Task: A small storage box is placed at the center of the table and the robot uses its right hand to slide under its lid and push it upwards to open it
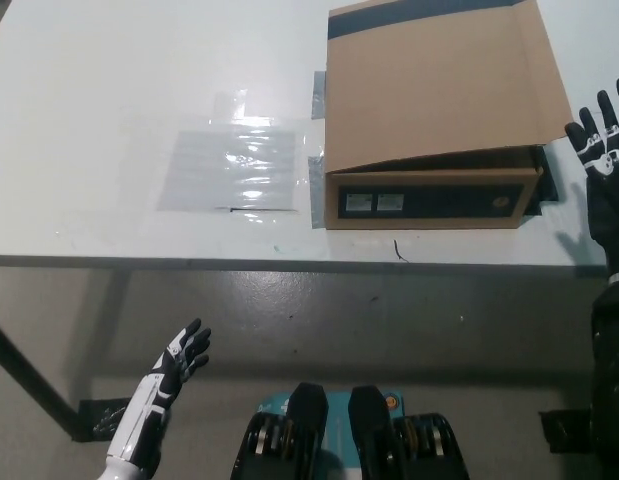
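**Op:** Head view, logging now. I have the cardboard storage box (434,120) on the white table (109,110), right of centre, its front face near the table's near edge. Its lid (439,85) lies over the top, slightly raised at the front so a dark gap shows above the label strip.

**Obs:** Right hand?

**Op:** My black right hand (601,140) is raised over the table's right edge, just beside the lid's right front corner, fingers spread apart, holding nothing. I can't tell if it touches the lid.

**Obs:** Left?

**Op:** White left hand (177,360) rests below the table's near edge, over the floor, fingers apart and empty.

**Obs:** Anything else on the table?

**Op:** A clear plastic sheet (231,168) lies flat just left of the box.
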`<state>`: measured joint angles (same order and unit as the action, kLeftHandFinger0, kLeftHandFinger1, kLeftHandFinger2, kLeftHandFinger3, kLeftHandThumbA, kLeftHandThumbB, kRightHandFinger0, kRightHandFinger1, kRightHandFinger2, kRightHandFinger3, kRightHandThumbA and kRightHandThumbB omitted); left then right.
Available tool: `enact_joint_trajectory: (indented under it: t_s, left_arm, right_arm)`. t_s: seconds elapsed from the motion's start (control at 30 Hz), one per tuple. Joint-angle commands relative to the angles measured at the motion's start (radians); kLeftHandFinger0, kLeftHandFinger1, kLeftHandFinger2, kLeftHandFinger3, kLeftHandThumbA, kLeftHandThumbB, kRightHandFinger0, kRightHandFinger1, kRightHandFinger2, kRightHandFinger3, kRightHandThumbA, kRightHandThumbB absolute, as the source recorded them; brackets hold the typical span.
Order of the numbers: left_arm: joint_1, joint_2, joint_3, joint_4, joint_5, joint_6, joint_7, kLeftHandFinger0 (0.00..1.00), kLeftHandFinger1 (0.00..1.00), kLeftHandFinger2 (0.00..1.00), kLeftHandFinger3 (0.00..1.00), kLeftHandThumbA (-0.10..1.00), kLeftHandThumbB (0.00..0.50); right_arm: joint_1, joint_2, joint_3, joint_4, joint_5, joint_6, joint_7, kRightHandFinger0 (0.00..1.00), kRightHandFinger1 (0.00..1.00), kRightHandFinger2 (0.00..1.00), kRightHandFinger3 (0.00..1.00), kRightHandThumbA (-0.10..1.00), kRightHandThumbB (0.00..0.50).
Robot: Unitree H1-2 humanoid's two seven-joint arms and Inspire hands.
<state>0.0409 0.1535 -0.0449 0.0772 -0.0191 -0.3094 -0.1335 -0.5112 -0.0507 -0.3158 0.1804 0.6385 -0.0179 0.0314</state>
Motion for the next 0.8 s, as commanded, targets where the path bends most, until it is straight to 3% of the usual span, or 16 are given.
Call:
enact_joint_trajectory:
  t_s: [0.0,0.77]
  left_arm:
    - [-0.003,0.009,-0.003,-0.007,-0.006,-0.031,-0.016,1.0,1.0,1.0,1.0,1.0,0.281]
    - [0.002,0.006,-0.003,-0.014,-0.011,-0.032,-0.025,1.0,1.0,1.0,1.0,1.0,0.28]
  right_arm:
    - [-0.058,0.006,-0.013,0.004,0.058,0.002,0.04,1.0,1.0,1.0,1.0,1.0,0.246]
    - [-0.098,0.037,-0.068,0.139,0.153,0.01,0.079,1.0,1.0,1.0,1.0,1.0,0.262]
